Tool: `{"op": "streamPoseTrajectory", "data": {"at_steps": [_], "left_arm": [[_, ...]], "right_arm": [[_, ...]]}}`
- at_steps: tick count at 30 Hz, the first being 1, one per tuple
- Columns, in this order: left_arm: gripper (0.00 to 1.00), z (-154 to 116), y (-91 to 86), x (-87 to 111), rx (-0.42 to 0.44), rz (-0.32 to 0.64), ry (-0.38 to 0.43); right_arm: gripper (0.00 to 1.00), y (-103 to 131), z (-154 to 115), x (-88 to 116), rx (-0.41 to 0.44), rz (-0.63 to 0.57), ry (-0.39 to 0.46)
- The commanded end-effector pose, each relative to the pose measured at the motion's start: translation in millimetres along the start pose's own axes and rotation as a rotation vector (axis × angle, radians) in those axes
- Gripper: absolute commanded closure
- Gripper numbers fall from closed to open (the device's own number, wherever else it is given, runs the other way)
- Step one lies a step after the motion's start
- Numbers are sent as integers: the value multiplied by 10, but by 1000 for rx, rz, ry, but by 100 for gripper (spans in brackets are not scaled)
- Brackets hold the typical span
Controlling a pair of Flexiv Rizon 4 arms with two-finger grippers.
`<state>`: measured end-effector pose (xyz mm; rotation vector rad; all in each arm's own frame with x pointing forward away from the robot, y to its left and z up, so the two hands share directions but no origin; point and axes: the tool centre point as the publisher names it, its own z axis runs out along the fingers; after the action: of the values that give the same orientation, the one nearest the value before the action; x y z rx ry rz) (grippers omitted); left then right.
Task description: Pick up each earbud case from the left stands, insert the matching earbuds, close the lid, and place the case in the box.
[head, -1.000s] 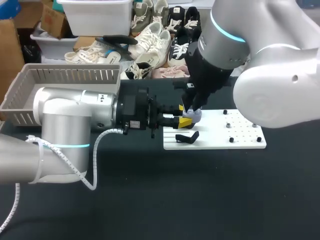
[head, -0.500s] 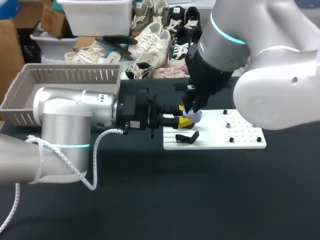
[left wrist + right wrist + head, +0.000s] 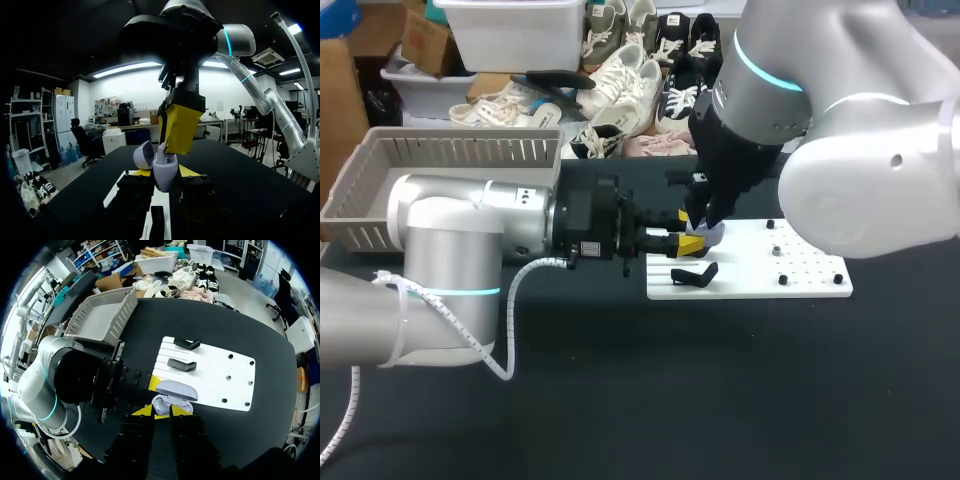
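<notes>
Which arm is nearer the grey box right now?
Left. The left arm lies just in front of the grey box, left gripper shut on the earbud case; the right arm hangs over the white board, farther off.

Bright overhead light; left-wrist view seemingly backlit.

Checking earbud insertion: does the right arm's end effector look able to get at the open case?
Probably yes: right end effector hangs directly above the case, lid tipped back, nothing between.
</notes>
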<state>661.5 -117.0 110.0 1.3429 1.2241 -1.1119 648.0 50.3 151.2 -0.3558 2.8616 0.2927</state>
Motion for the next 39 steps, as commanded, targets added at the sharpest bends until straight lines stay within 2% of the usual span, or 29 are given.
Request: {"op": "streamPoseTrajectory", "data": {"at_steps": [1, 7, 8, 10, 13, 14, 22, 26, 27, 28, 29, 30, 36, 39], "left_arm": [[100, -10, 2, 1, -1, 0, 0], [100, -10, 2, 1, -1, 0, 0], [100, -10, 2, 1, -1, 0, 0], [100, -10, 2, 1, -1, 0, 0], [100, -10, 2, 1, -1, 0, 0], [100, -10, 2, 1, -1, 0, 0], [100, -10, 2, 1, -1, 0, 0], [100, -10, 2, 1, -1, 0, 0], [100, -10, 2, 1, -1, 0, 0], [100, -10, 2, 1, -1, 0, 0], [100, -10, 2, 1, -1, 0, 0], [100, -10, 2, 1, -1, 0, 0], [100, -10, 2, 1, -1, 0, 0], [100, -10, 2, 1, -1, 0, 0]], "right_arm": [[100, -8, 33, -33, 15, 4, 13], [100, -11, 53, -33, 22, 3, 19], [97, -9, 52, -34, 23, 2, 19], [79, 1, 41, -35, 24, 1, 17], [64, 12, 11, -23, 26, -2, 14], [56, 21, -8, -15, 25, -4, 13], [53, 38, -185, 42, 17, -12, -30], [51, -52, -274, -14, 29, 37, -78], [42, -95, -288, -52, 44, 67, -91], [28, -136, -301, -92, 52, 99, -102], [21, -174, -310, -132, 60, 132, -107], [0, -213, -310, -172, 79, 162, -113], [0, -431, -223, -401, 134, 288, -121], [0, -523, -128, -499, 156, 317, -89]]}}
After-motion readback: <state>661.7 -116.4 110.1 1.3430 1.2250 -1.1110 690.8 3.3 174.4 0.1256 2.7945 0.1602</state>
